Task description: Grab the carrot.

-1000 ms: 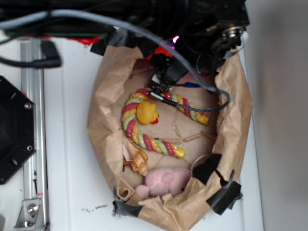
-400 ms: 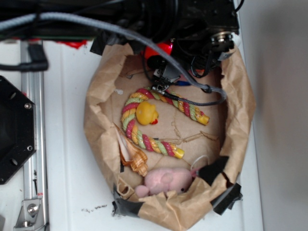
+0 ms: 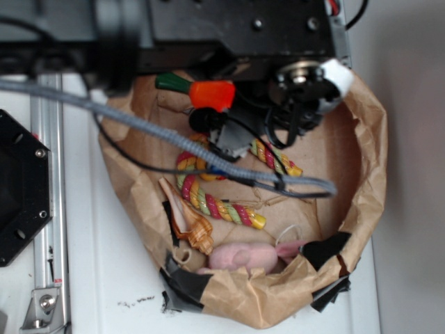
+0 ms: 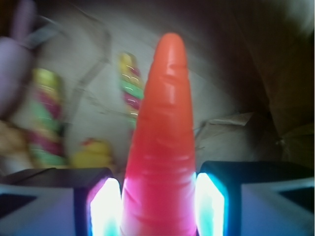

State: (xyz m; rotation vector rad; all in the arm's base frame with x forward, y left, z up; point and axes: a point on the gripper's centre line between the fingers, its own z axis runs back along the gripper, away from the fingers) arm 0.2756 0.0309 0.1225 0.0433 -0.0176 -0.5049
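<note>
- The gripper (image 4: 158,206) has its fingers (image 4: 106,209) clamped on the carrot (image 4: 160,147); in the wrist view the two lit pads press against the thick part of the orange body from either side.
- In that view the carrot points straight away from the camera, its tapered tip standing clear above the crumpled paper below.
- From the exterior view the carrot (image 3: 208,94) lies roughly level under the black arm (image 3: 229,31), its dark green stem end pointing to the image left and the orange body partly hidden by the arm's hardware.
- It hangs over the far part of the brown paper bag (image 3: 361,174), whose sides are folded down into a shallow nest on the white surface (image 3: 90,278).
- The striped rope toy (image 3: 208,202) lies curved on the bottom of the bag, below the carrot and apart from it.
- The yellow rubber duck (image 4: 93,153) shows only in the wrist view, blurred, just beside the rope toy (image 4: 129,88); in the exterior view cables cover that spot.
- A pink plush toy (image 3: 240,257) rests against the near wall of the bag, and a tan shell-shaped toy (image 3: 198,233) lies to its left, near the rope's end.
- A thick grey cable (image 3: 160,132) crosses the bag from the image left to the right, passing over the rope toy.
- Black tape (image 3: 188,285) patches the bag's near rim.
</note>
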